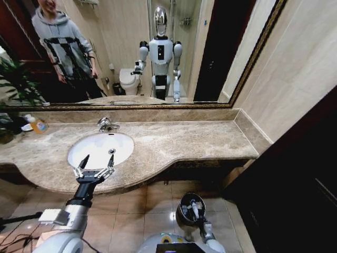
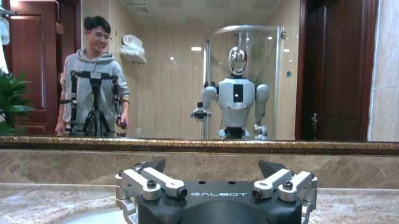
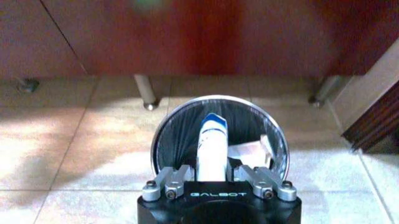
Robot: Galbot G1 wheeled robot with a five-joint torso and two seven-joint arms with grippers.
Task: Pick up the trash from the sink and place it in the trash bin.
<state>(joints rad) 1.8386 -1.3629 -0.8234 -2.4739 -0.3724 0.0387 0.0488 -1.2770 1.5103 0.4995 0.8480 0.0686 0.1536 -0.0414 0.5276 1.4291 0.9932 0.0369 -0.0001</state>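
Note:
The white oval sink (image 1: 92,145) sits in the marble countertop (image 1: 179,142). My left gripper (image 1: 93,171) hovers open over the basin's front rim; in the left wrist view its fingers (image 2: 149,179) are spread wide with nothing between them. Down on the floor stands the round trash bin (image 1: 184,203), its black inside facing up. My right gripper (image 1: 196,210) hangs right above it. In the right wrist view that gripper (image 3: 212,173) is shut on a white tube with a blue end (image 3: 212,140), held over the bin's rim (image 3: 159,135). A crumpled white wrapper (image 3: 249,151) lies inside the bin.
A chrome faucet (image 1: 105,124) stands behind the basin, and a bottle of orange liquid (image 1: 37,124) sits at the counter's far left beside a plant (image 1: 13,89). A dark wooden panel (image 1: 295,174) closes off the right side. Beige floor tiles (image 3: 81,140) surround the bin.

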